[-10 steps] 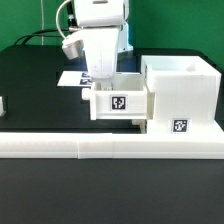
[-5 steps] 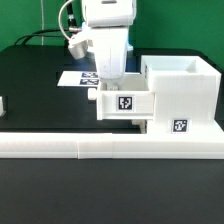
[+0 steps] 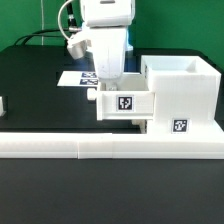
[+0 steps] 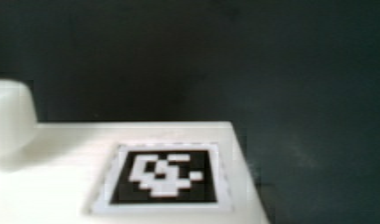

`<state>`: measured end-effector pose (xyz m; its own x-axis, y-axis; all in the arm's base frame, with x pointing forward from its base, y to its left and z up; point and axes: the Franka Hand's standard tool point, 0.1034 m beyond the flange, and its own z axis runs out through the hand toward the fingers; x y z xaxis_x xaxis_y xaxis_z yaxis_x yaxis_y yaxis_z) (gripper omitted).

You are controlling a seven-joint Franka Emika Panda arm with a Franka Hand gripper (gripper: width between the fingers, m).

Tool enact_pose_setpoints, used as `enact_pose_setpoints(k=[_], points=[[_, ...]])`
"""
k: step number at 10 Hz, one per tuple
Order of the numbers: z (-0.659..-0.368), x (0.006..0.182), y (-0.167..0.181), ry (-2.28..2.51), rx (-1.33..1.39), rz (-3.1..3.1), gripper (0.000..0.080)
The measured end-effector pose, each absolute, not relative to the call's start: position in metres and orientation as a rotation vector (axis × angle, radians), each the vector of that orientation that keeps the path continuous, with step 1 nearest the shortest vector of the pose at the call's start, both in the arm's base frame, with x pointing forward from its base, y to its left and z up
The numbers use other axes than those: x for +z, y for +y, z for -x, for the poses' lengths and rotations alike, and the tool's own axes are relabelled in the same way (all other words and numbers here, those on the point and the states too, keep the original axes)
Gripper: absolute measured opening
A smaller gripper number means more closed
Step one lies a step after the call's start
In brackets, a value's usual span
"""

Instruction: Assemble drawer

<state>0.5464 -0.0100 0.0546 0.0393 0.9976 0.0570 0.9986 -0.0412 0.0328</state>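
In the exterior view my gripper [image 3: 108, 86] reaches down into a small white drawer tray [image 3: 124, 104] that has a black-and-white tag on its front. It is shut on the tray's wall, with the fingertips hidden inside. The tray is upright and sits against the left side of the large white drawer casing [image 3: 182, 88], which stands open-topped with a tag low on its front. In the wrist view a tagged white surface [image 4: 164, 172] fills the near part over the black table; my fingers do not show there. The second tray is not clearly in view.
A long low white border wall [image 3: 100, 146] runs across the front. The marker board [image 3: 76, 78] lies behind the arm. A small white part [image 3: 3, 103] shows at the exterior view's left edge. A rounded white shape [image 4: 6, 115] shows at the wrist view's edge.
The gripper and the tray moved toward the exterior view's right, up to the casing, between one second and half a second ago. They have held still since.
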Motion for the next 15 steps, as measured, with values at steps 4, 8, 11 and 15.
enact_pose_setpoints(k=[4,8,11,15], points=[[-0.5438,0.0534,-0.0135,-2.15,-0.086,2.256,0.0044],[-0.5436,0.053,-0.0128,-2.176,-0.073,2.241,0.0044],[-0.5437,0.0526,-0.0095,-2.188,-0.072,2.231,0.0044],[-0.5452,0.0519,-0.0158,-2.185,-0.112,2.259,0.0044]])
